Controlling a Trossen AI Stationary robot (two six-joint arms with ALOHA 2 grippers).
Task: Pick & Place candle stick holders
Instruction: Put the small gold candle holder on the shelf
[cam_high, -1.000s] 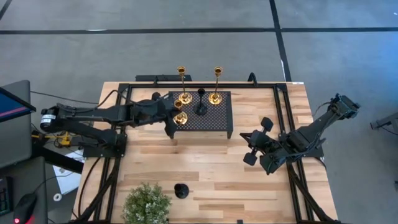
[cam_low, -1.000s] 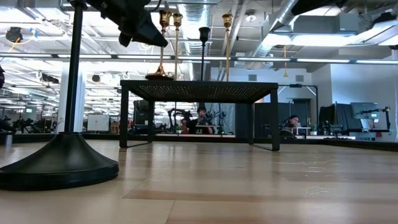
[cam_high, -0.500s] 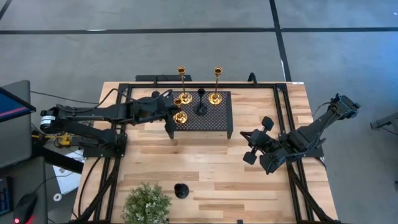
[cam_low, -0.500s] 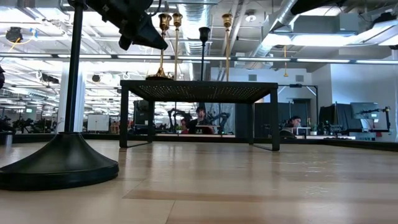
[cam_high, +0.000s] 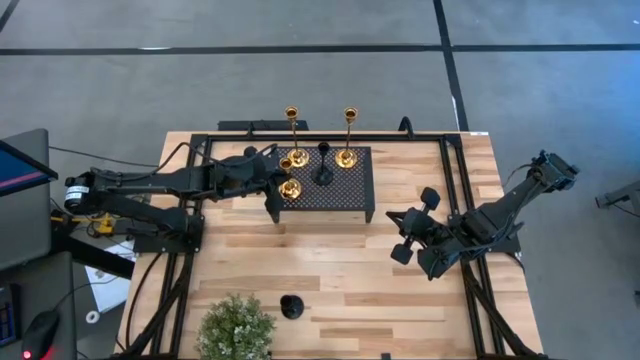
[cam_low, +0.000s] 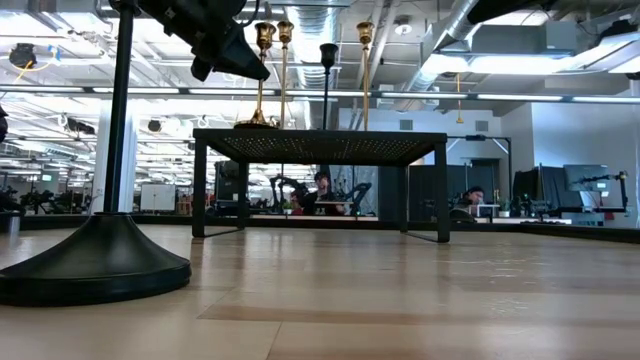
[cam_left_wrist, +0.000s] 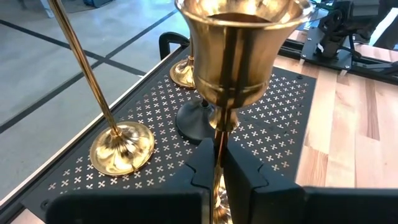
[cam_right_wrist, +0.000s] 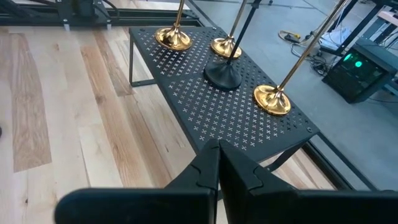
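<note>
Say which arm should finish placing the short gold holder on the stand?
Left. Its tool is shut on the short gold holder over the stand; the right tool waits shut above bare table.

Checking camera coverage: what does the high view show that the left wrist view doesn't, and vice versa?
Only the high view: the potted plant at the table's near edge, a black holder standing on the bare wood beside it, and the right gripper waiting over the table to the right of the stand.

Only the left wrist view: the left gripper shut on the short gold holder, fingers clamped on its stem.

Both: the perforated black stand, a tall gold holder and a second black holder on it.
</note>
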